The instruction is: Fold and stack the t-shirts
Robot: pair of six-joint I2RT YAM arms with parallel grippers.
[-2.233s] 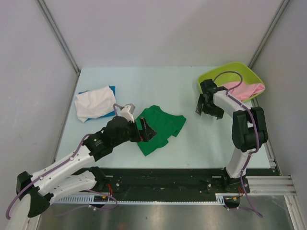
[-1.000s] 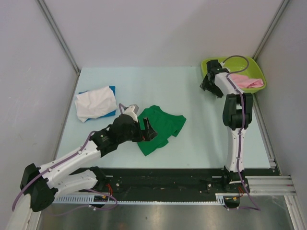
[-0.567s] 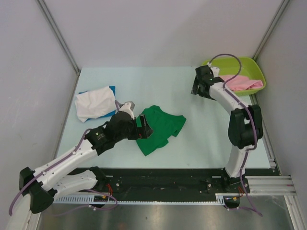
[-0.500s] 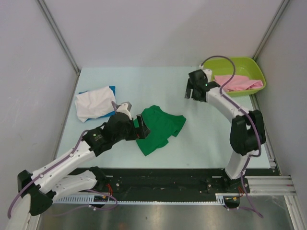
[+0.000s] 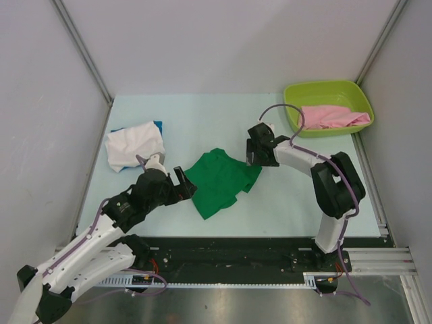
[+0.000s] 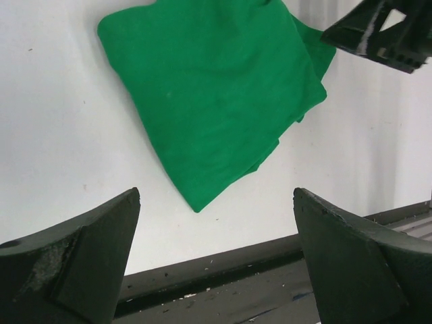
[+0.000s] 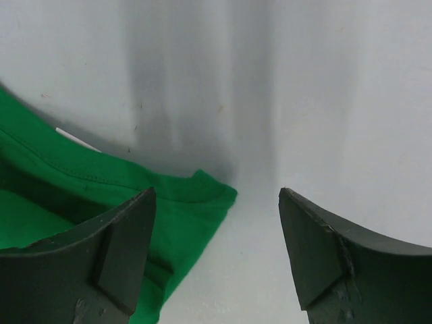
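Observation:
A bright green t-shirt (image 5: 221, 179) lies crumpled near the middle of the table; the left wrist view shows it as a folded wedge (image 6: 216, 94). My left gripper (image 5: 183, 187) stands open just left of it, holding nothing. Over the shirt's right corner (image 7: 202, 196) hovers my right gripper (image 5: 255, 156), jaws open and empty. A white t-shirt (image 5: 135, 144) lies bunched at the left on top of a blue one (image 5: 157, 126). A pink t-shirt (image 5: 332, 117) rests in the lime-green tub (image 5: 317, 90).
The tub sits at the back right corner. A black rail (image 5: 229, 248) runs along the table's near edge, seen also as the rail (image 6: 223, 270) under my left fingers. Grey walls close in both sides.
My right arm has swung from the tub down and left to the green shirt's right corner, jaws narrowing slightly. My left gripper has drawn back left off the shirt.

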